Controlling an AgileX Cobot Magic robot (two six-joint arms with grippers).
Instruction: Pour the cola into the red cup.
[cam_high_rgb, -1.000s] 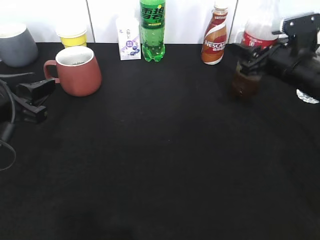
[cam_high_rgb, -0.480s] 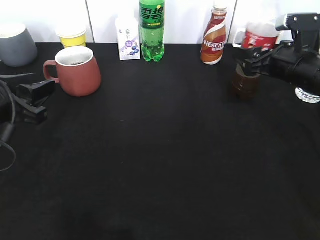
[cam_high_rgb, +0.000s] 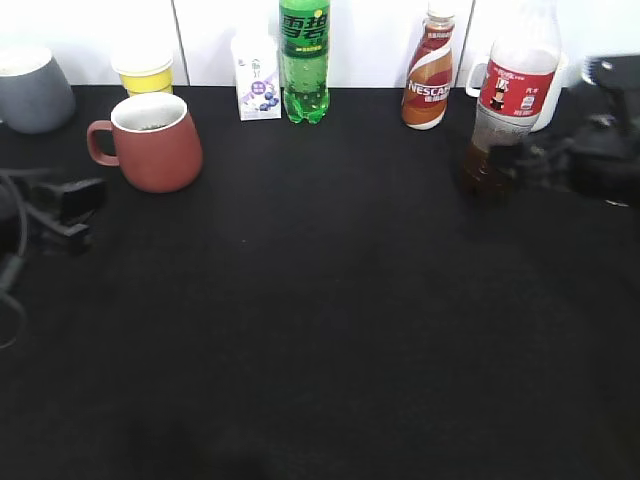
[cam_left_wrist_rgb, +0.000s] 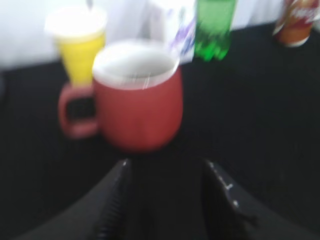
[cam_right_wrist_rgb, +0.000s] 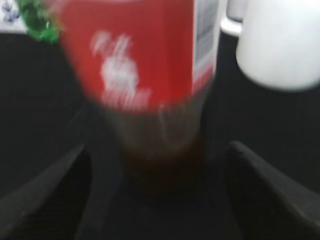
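Cola (cam_high_rgb: 497, 150) apparently between open tool (cam_right_wrist_rgb: 160, 165)

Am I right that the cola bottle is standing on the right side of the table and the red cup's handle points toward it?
Not quite. The cola bottle does stand upright on the right side of the table, but the red cup has its handle on its left, pointing away from the bottle. The exterior view shows this.

My exterior camera looks down at a slant across the table (cam_high_rgb: 320, 330); my left wrist camera sits close in front of the red cup (cam_left_wrist_rgb: 137, 102); my right wrist camera nearly touches the cola (cam_right_wrist_rgb: 150, 85); both show in the exterior view.
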